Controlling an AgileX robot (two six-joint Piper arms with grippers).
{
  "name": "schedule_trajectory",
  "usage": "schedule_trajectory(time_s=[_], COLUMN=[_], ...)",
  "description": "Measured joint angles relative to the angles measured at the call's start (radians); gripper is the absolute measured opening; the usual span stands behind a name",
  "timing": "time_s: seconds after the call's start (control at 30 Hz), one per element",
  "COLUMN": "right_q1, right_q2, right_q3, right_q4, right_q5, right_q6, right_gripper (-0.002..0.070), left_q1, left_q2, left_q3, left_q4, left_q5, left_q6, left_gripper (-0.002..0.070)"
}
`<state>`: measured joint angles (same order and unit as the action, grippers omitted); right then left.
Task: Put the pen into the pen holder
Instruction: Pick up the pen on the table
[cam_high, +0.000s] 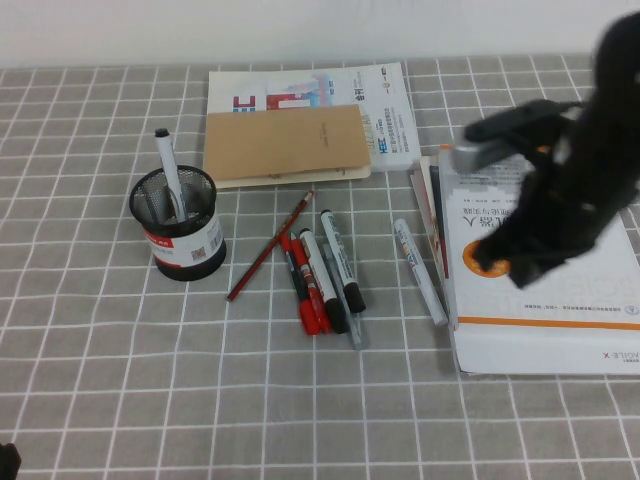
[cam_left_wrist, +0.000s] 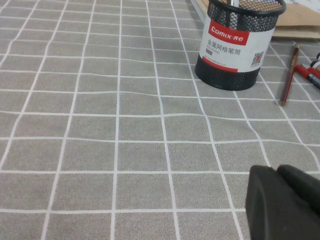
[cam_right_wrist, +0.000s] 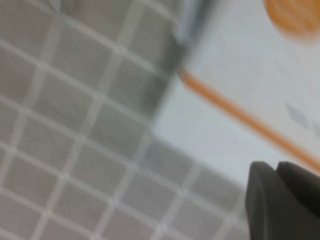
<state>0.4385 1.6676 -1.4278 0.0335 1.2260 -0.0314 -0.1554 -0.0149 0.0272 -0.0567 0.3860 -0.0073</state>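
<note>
Right end effector (cam_high: 520, 262) over book (cam_high: 560, 330); left end effector (cam_left_wrist: 282, 202) low.

A pen (cam_high: 170, 172) stands in the pen holder (cam_high: 178, 238), left of loose markers (cam_high: 330, 282); right gripper (cam_high: 515, 262) hangs over a book (cam_high: 545, 320), left gripper (cam_left_wrist: 285, 205) over bare table.

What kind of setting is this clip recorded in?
Probably a desk or study table: a checked grey tablecloth, a mesh pen holder, loose markers, and books beneath the right gripper.

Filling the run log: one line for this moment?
pen on table beside book | pen holder holds another marker | right gripper above book | left gripper low over table
</note>
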Motion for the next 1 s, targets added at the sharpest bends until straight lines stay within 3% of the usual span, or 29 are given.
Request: schedule_trajectory(time_s=[0.37, 0.47, 0.67, 0.77, 1.0], right_q1=[0.094, 0.096, 0.096, 0.096, 0.096], right_q2=[0.243, 0.296, 0.409, 0.462, 0.565], right_q3=[-0.312, -0.375, -0.485, -0.52, -0.558], right_q4=[-0.012, -0.015, -0.019, -0.027, -0.051], right_q5=[0.0, 0.0, 0.0, 0.0, 0.0], right_q6=[0.031, 0.04, 0.073, 0.099, 0.116], right_gripper=[-0.0001, 0.0061, 0.0299, 0.0334, 0.033], left_q1=[0.0, 0.0, 0.0, 0.0, 0.0], left_q2=[0.0, 0.0, 0.0, 0.0, 0.0], left_q3=[0.0, 0.0, 0.0, 0.0, 0.0], left_q4=[0.0, 0.0, 0.0, 0.0, 0.0], left_q5=[0.0, 0.0, 0.0, 0.0, 0.0], left_q6=[0.0, 0.0, 0.0, 0.0, 0.0], left_gripper=[-0.0005, -0.0005, -0.0005, -0.0005, -0.0005])
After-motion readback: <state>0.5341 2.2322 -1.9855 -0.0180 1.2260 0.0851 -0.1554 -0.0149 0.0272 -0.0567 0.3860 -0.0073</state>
